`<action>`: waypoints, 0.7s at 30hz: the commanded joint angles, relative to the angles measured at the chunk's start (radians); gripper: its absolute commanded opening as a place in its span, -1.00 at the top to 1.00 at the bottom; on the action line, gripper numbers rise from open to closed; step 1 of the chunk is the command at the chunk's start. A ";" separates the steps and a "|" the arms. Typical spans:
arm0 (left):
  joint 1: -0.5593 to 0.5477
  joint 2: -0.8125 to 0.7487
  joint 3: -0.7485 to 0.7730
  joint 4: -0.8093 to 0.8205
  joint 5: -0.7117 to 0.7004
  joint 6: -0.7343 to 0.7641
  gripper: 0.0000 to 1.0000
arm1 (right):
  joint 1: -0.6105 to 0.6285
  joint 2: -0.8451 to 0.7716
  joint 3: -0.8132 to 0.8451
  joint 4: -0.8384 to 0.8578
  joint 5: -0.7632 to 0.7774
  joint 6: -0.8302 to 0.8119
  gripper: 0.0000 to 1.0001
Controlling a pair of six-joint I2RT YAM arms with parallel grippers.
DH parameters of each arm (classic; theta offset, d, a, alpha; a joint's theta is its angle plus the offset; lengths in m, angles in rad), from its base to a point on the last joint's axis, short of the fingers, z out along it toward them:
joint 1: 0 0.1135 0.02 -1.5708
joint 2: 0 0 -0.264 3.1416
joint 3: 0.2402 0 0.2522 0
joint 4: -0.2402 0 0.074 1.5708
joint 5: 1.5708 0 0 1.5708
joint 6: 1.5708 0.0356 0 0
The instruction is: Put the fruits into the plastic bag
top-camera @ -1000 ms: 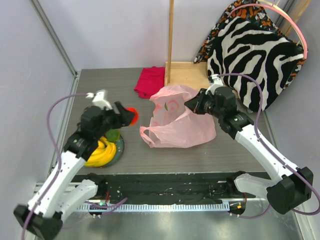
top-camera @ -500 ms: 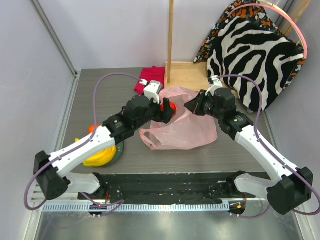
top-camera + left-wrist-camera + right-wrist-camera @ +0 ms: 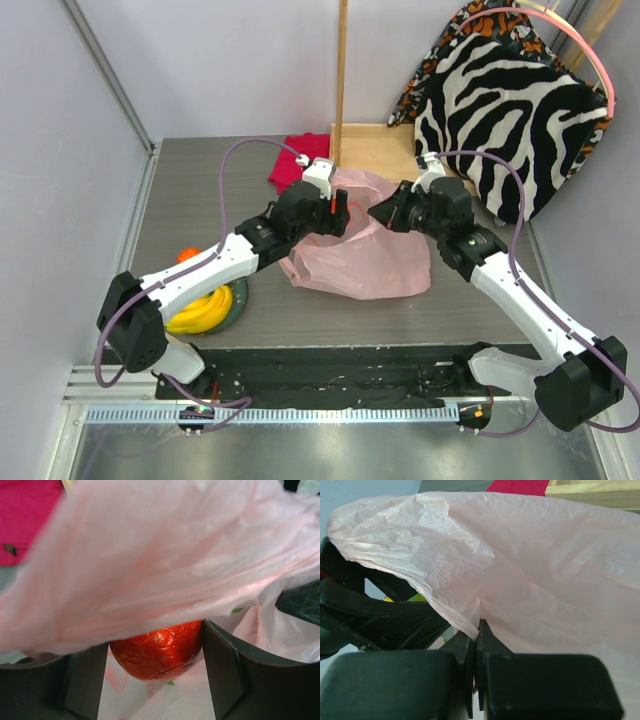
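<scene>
The pink plastic bag (image 3: pixel 365 258) lies mid-table with its mouth facing left. My right gripper (image 3: pixel 381 212) is shut on the bag's upper edge (image 3: pixel 470 570) and holds it lifted; the pinch shows in the right wrist view (image 3: pixel 477 630). My left gripper (image 3: pixel 335 216) reaches into the bag mouth and is shut on the red fruit (image 3: pixel 157 650), under a fold of bag film (image 3: pixel 165 555). The yellow bananas (image 3: pixel 200 311) lie on the grey-blue plate (image 3: pixel 240 292) at the near left. The orange fruit (image 3: pixel 185 256) sits by the plate. The green fruit is hidden in the top view.
A folded magenta cloth (image 3: pixel 298 160) lies behind the bag. A wooden tray with an upright post (image 3: pixel 341 90) and a zebra-print cushion (image 3: pixel 510 110) stand at the back right. Walls close in the left and back sides.
My left arm has swung from above the plate to the right with the red fruit and pushed into the bag mouth. The right gripper has kept holding the bag edge up.
</scene>
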 commanded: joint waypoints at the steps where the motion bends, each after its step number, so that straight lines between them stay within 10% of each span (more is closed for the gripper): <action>1: 0.000 0.003 -0.048 0.073 0.087 -0.067 0.43 | -0.003 -0.007 -0.023 0.059 -0.026 0.027 0.98; 11: 0.000 0.116 -0.130 0.310 0.399 -0.199 0.30 | -0.001 0.024 -0.049 0.092 -0.037 0.039 0.98; 21: 0.000 0.236 -0.146 0.365 0.396 -0.241 -0.09 | -0.001 0.047 -0.070 0.101 -0.035 0.037 0.98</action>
